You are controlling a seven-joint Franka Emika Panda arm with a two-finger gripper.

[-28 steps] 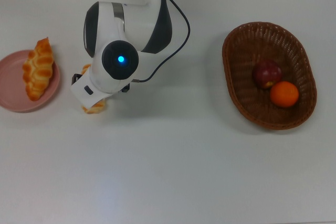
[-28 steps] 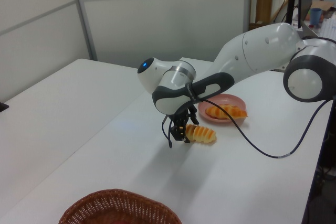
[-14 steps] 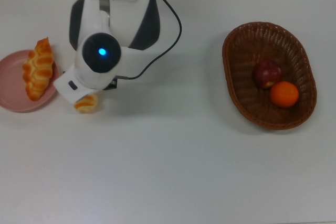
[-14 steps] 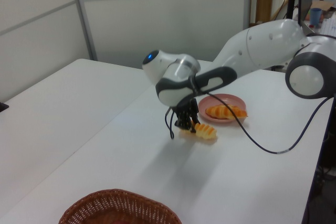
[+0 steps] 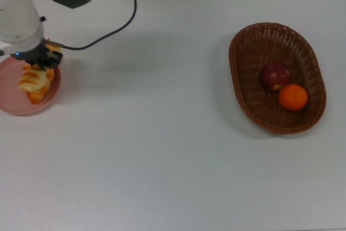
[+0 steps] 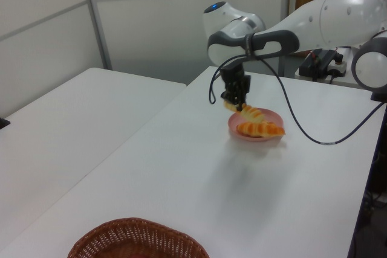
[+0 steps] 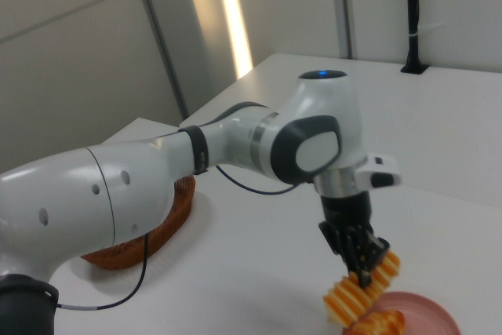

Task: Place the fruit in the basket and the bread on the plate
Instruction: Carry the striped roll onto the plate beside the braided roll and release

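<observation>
Plain white tabletop [image 5: 173, 150] in what looks like an office, pale partition walls behind it in the left view. The arm's gripper [image 6: 234, 102] hangs over the pink plate [image 5: 10, 104] at the top view's left edge, its fingers clenched around the middle of the ridged roll [image 6: 248, 113], which tilts down from the jaws with its low end right at the plate. The croissant-like pastry [image 6: 261, 129] already lies on the plate, just beside or maybe touching the roll; can't tell which.

Over at the top view's right, the oval wicker basket [image 5: 248, 106] holds both fruits side by side: the dark red apple [image 5: 274, 76] and the orange [image 5: 293, 97].

Handling-wise, the roll looks light and probably a bit squashy or hollow, so a pinch near the middle seems fine for carrying, though it lets the thing swing. The cross ridges give the fingers something to bite into, so it shouldn't be slippery. The grip is already near the middle.

Textures: the plate is smooth and shallow with a raised rim, the basket is coarse brown weave with a tall rim, the pastry is knobbly golden-brown, and the roll is striped orange and pale.
</observation>
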